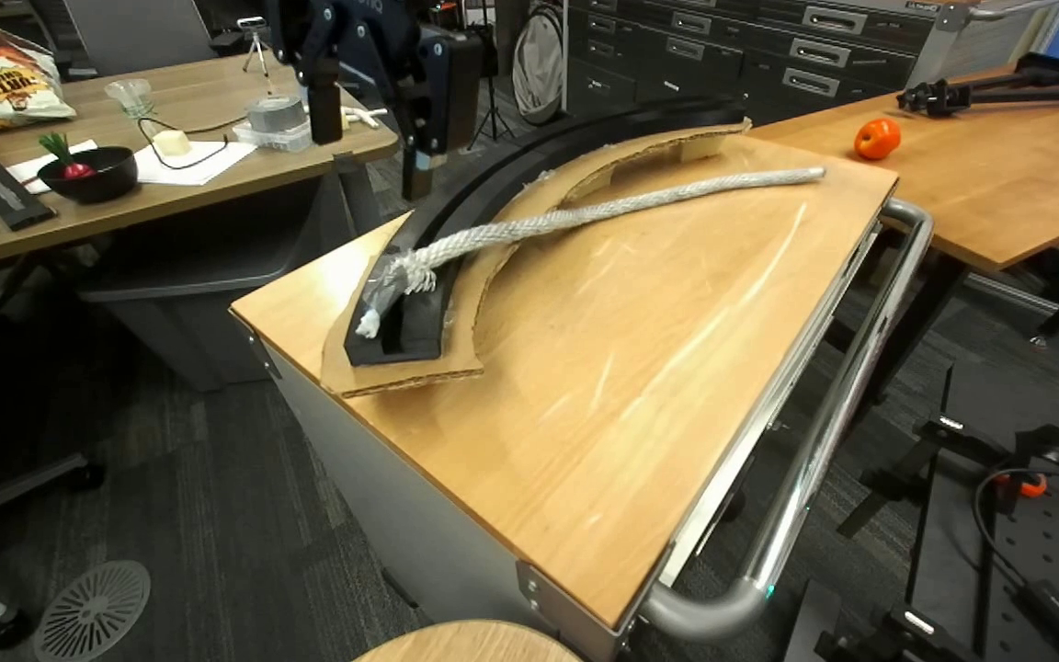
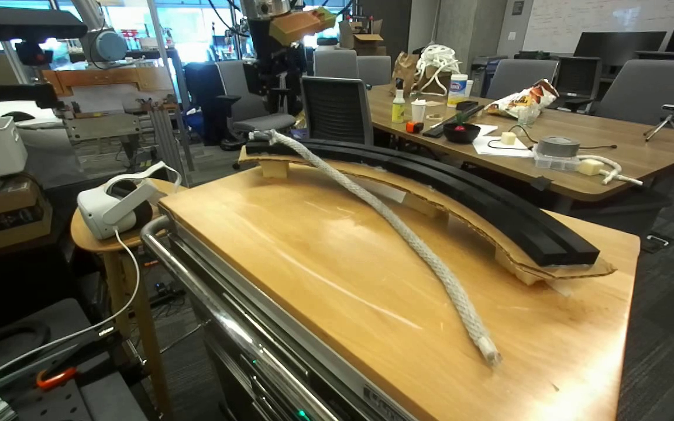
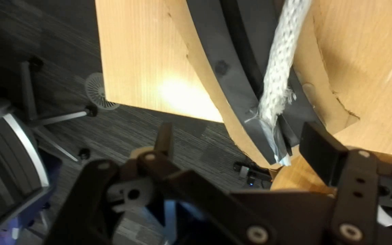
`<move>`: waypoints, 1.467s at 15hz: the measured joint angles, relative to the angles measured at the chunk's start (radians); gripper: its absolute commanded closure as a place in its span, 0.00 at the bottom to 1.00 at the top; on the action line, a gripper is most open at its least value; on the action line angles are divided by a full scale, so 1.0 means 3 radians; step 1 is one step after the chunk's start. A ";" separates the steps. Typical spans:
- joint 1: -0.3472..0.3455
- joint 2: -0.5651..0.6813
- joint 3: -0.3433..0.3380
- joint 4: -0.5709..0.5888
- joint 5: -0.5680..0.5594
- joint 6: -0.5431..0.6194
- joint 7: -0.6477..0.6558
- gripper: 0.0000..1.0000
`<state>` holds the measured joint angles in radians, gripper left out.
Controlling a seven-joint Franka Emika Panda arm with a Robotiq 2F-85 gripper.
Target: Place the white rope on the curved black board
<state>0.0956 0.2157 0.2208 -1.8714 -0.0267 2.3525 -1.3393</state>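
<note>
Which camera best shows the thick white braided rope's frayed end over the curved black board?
The wrist view: the frayed end of the thick white braided rope is close up there, loose strands distinct. Both exterior views show it smaller, but include the rope's whole length.

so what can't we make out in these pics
White rope, wrist view: far end cut off by top edge.
Curved black board, wrist view: partly hidden under the white rope.
Whiteboard, in an exterior view: writing too small.
Round wooden surface, in an exterior view: cut off by bottom edge.
</note>
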 measured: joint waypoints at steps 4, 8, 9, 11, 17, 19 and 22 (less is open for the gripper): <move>-0.0003 -0.0491 -0.0164 -0.0635 -0.0252 0.0379 0.0646 0.00; -0.0005 -0.0932 -0.0272 -0.1213 -0.0627 0.0571 0.1517 0.00; -0.0005 -0.0989 -0.0274 -0.1272 -0.0782 0.0579 0.1774 0.00; 0.0001 -0.0998 -0.0274 -0.1293 -0.0818 0.0570 0.1836 0.00; 0.0001 -0.0966 -0.0276 -0.1294 -0.0818 0.0567 0.1835 0.00; 0.0001 -0.0947 -0.0275 -0.1281 -0.0910 0.0566 0.1867 0.00; -0.0042 -0.0946 -0.0310 -0.1261 -0.1559 0.0544 0.2392 0.00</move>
<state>0.0829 -0.0681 0.1278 -2.2497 -0.4943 2.5157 -0.6216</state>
